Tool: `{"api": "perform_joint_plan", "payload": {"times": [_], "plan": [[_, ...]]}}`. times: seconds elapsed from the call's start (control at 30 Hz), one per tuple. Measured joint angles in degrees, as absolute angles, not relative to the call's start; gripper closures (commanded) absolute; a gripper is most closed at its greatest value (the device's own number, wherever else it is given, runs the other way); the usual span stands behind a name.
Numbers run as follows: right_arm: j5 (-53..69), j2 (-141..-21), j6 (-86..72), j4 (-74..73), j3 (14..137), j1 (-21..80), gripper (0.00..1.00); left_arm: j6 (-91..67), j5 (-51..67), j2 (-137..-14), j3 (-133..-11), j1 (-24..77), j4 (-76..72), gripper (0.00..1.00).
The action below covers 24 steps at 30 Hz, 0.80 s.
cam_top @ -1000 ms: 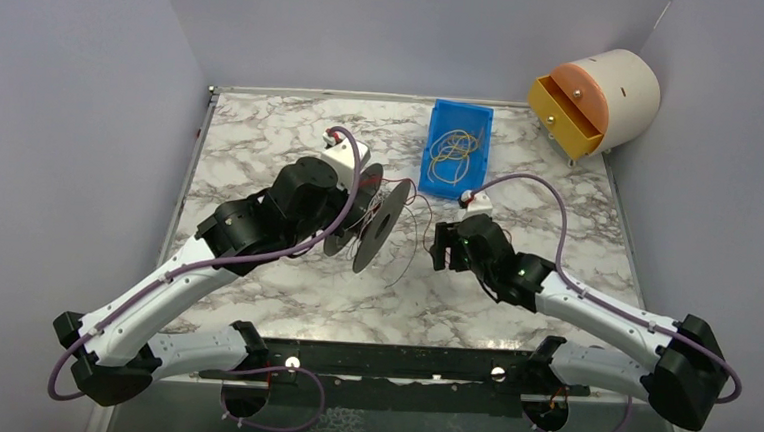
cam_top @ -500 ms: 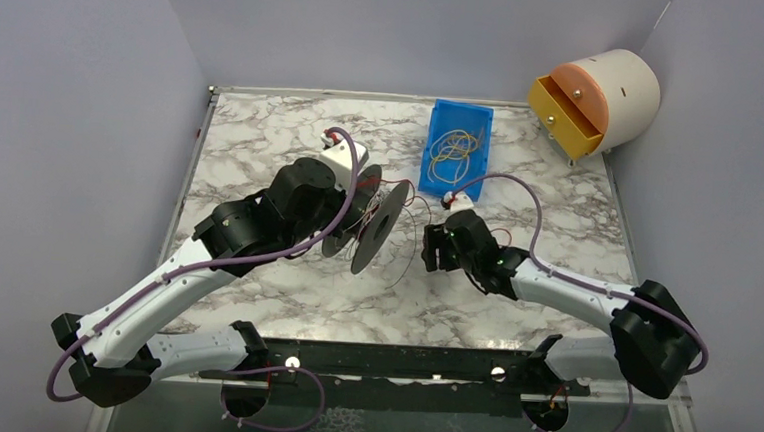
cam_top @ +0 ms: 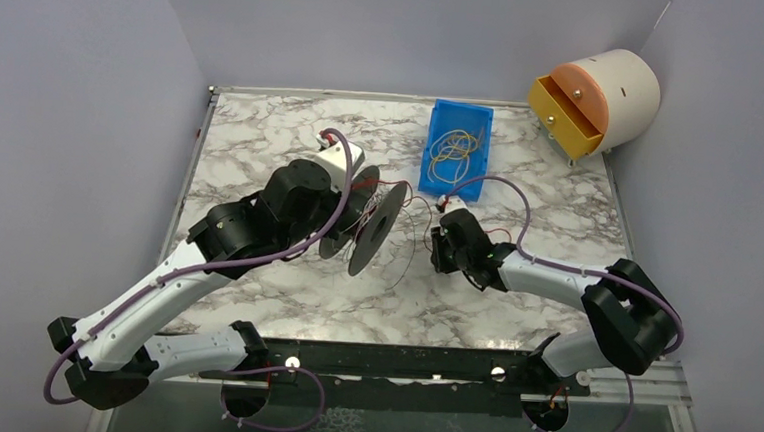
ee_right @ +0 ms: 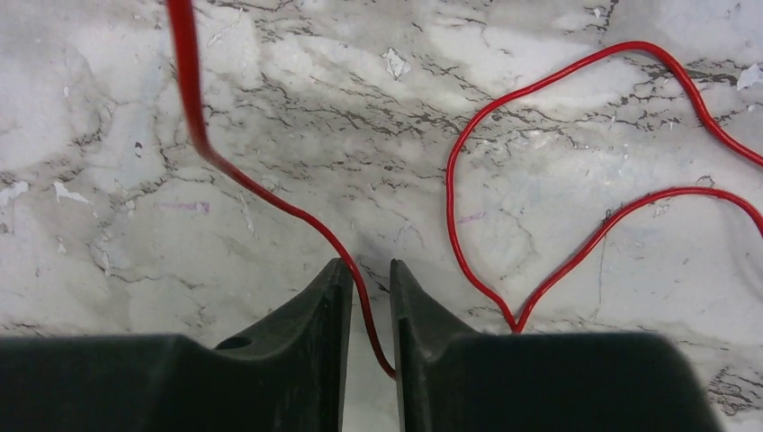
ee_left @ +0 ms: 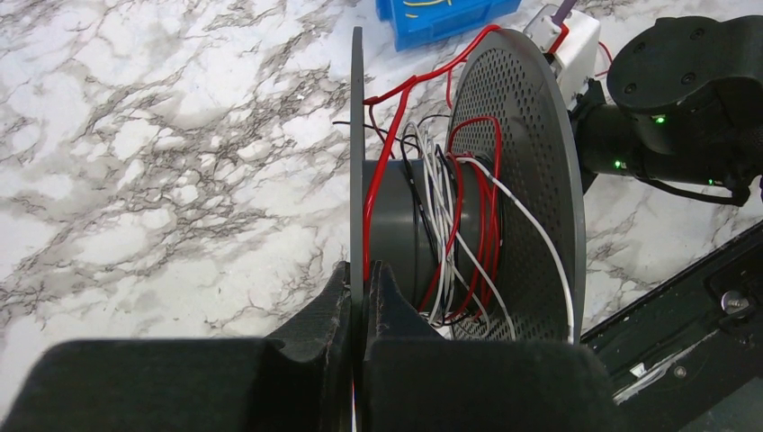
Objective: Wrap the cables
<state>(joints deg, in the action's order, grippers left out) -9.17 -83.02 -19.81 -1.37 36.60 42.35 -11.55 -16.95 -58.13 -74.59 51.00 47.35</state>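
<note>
left gripper (cam_top: 348, 217) holds the spool (cam_top: 370, 231) on edge mid-table (cam_top: 262, 139); right gripper (cam_top: 437, 249) sits just right of it. left wrist: jaws clamped on one spool flange, red and white cables (ee_left: 454, 225) loosely wound on the hub. right wrist: fingers (ee_right: 315, 306) narrowly apart, red cable (ee_right: 261, 193) running through the gap, its loops lying on the marble.

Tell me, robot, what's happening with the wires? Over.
Left pincer shut on spool rim. Right pincer slightly open, red cable between fingers. Loose cable loops beside it.
</note>
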Motion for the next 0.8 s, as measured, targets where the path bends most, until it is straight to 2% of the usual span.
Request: {"api": "perform_joint_plan", "payload": {"times": [0.07, 0.1, 0.8], "plan": [[-9.28, -83.02, -20.05, -1.37, 36.71, 42.26, 0.97, -11.55, -16.95, -57.8, -74.59, 51.0, 47.7, 1.0], [-9.37, -83.02, -20.25, -1.41, 36.84, 42.26, 0.99, -11.55, -16.91, -57.63, -74.59, 51.0, 47.88, 1.0], [-12.4, -87.5, -27.81, -3.95, 41.04, 37.58, 0.99, -14.22, -9.98, -54.24, -79.61, 51.0, 49.87, 1.0]]}}
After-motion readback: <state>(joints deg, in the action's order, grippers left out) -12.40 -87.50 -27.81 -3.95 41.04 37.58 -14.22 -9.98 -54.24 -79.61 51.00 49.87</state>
